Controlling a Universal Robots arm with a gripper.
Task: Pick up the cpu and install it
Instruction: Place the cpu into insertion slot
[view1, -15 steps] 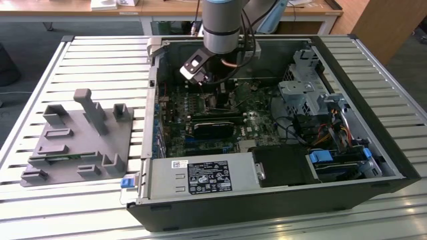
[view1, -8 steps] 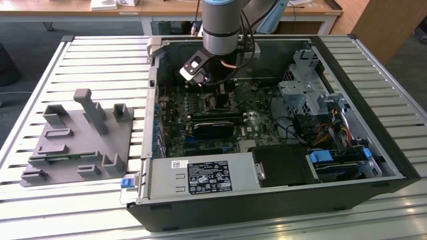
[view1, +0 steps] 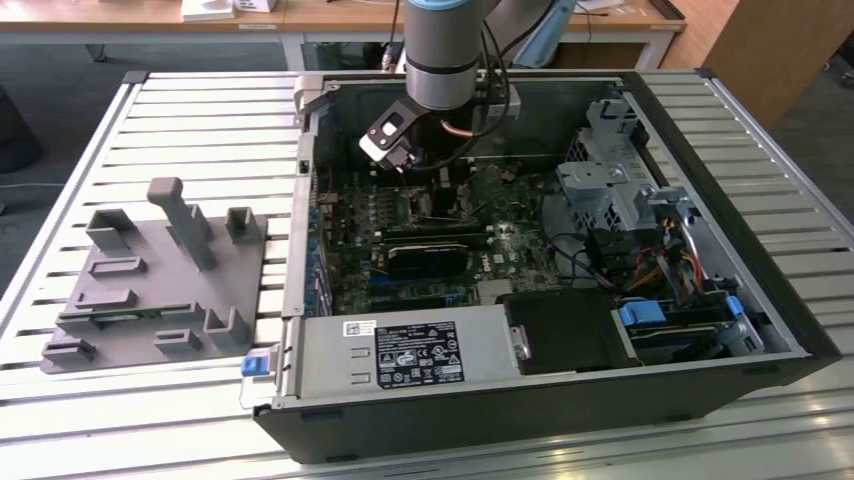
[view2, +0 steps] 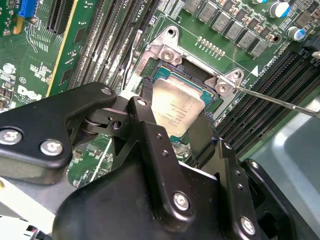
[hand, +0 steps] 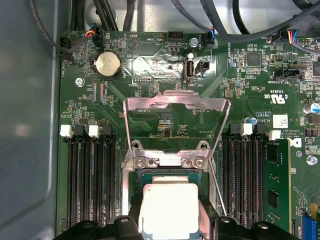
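Observation:
The cpu, a flat square chip with a silver-grey top, sits at the open socket on the green motherboard. In both wrist views my gripper straddles it, one black finger close against each side, and appears shut on the cpu. I cannot tell whether the chip rests fully in the socket or hovers just above it. The socket's metal load plate is flipped up and open. In the exterior view the gripper reaches down into the open computer case.
Black memory slots flank the socket, and a green memory stick stands in one. A thin retention lever sticks out beside the socket. A grey fixture tray lies at the exterior view's left; the power supply and drive bays crowd the case.

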